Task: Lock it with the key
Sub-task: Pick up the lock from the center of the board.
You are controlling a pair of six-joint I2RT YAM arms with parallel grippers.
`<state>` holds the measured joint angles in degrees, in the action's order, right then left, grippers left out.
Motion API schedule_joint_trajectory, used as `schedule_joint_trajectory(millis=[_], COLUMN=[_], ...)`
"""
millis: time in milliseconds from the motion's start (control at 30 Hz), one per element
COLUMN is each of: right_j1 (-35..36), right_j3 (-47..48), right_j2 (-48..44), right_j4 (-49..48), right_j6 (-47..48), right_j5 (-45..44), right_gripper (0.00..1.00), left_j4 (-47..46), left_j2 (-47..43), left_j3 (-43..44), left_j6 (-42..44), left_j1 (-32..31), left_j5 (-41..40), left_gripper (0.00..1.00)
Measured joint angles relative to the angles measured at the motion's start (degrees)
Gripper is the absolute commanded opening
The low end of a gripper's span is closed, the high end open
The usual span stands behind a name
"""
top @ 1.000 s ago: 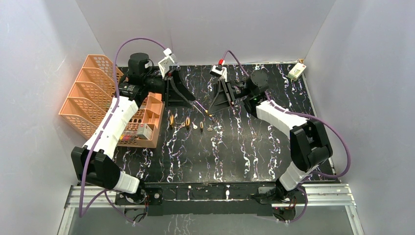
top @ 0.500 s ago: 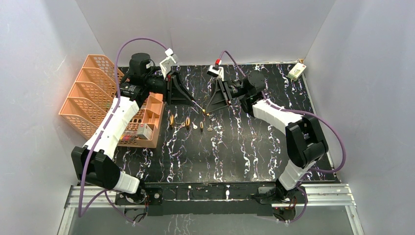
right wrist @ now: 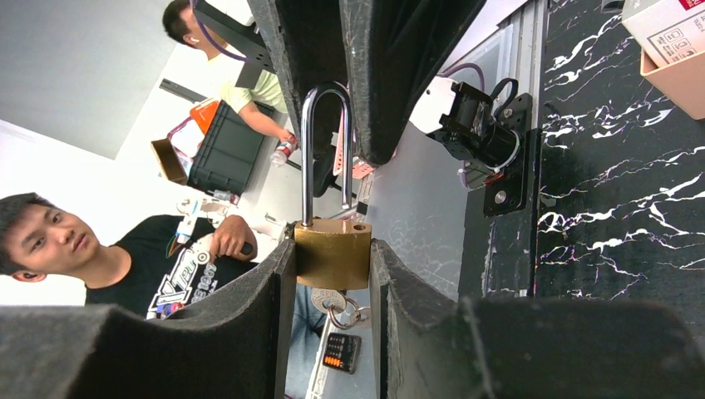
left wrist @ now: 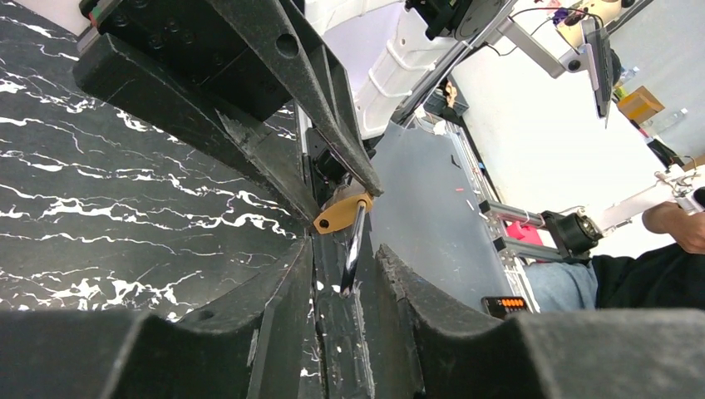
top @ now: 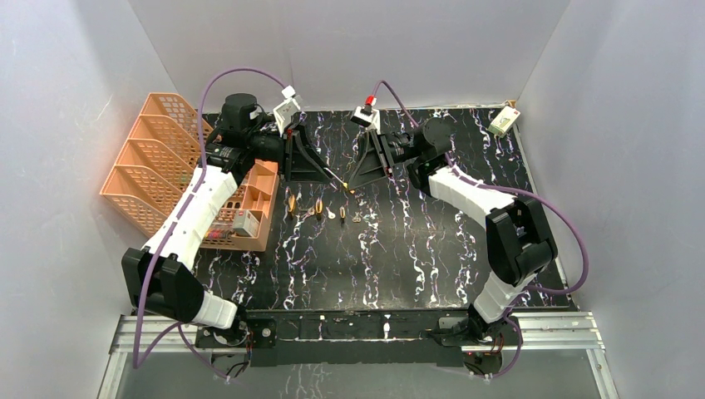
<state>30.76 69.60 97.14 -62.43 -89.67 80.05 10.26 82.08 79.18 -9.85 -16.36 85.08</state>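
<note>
Step in hand, as I judged it: getting the shackle shut.

- The right fingers [right wrist: 249, 324] were clenched on the brass body of the padlock [right wrist: 332, 252], held above the middle of the counter [top: 416, 241].
- The key [right wrist: 322, 299] sat in the keyhole, with its ring [right wrist: 342, 316] dangling.
- The shackle [right wrist: 309, 150] was open. One leg was seated and the other was lifted clear of its hole.
- Beyond it, the left fingers [left wrist: 266, 307] stood on either side of the shackle. I could not tell whether they actually pinched it.

To do this well:
- Keep the right grip firm on the body's flat sides so it cannot twist.
- Line the free leg up over its hole before pushing, and press straight along the legs, not sideways.
- Leave the key and ring unobstructed for the turn.
- Risk: the steel is thin and smooth and could slip out of the pads.

Count, near to far:
- Arms: two.
- Loose small pieces on the counter: six. Three were brass [top: 291, 202] [top: 318, 208] [top: 342, 213] and three were paler [top: 331, 214] [top: 356, 219]. They were too small to name.
- Held padlock: one, with one key and one ring.
- Orange tray [top: 264, 179] at the left: one, with one small box [top: 245, 223] in it.
- Orange slotted rack [top: 141, 158] beside it: one.
- White box [top: 503, 122] in the far right corner: one.
</note>
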Motion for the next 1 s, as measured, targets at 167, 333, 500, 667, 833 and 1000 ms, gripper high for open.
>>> schedule_joint_trajectory(millis=[167, 333, 500, 667, 833, 1000], right_j1=[0.0, 0.0, 0.0, 0.0, -0.33, -0.33], right_j3=[0.15, 0.15, 0.15, 0.15, 0.15, 0.39], right_j2=[0.0, 0.0, 0.0, 0.0, 0.0, 0.0], right_j4=[-0.57, -0.63, -0.66, -0.68, -1.01, -0.87], right_j6=[-0.2, -0.2, -0.22, -0.28, -0.26, -0.85], right_j5=[0.0, 0.0, 0.0, 0.13, 0.24, 0.7], right_gripper=[0.23, 0.23, 0.23, 0.26, 0.53, 0.95], left_j4=[0.02, 0.02, 0.0, -0.17, -2.89, -13.49], left_j2=[-0.09, -0.11, -0.11, -0.13, -0.46, -1.33], left_j3=[0.0, 0.0, 0.0, 0.0, -0.11, -3.19], left_j6=[-0.2, -0.22, -0.28, -0.59, -2.4, -9.57], left_j1=[0.0, 0.0, 0.0, 0.0, 0.0, 0.02], left_j5=[-0.39, -1.07, -1.79, -1.68, -0.44, -0.37], left_gripper=[0.31, 0.29, 0.22, 0.0, 0.0, 0.0])
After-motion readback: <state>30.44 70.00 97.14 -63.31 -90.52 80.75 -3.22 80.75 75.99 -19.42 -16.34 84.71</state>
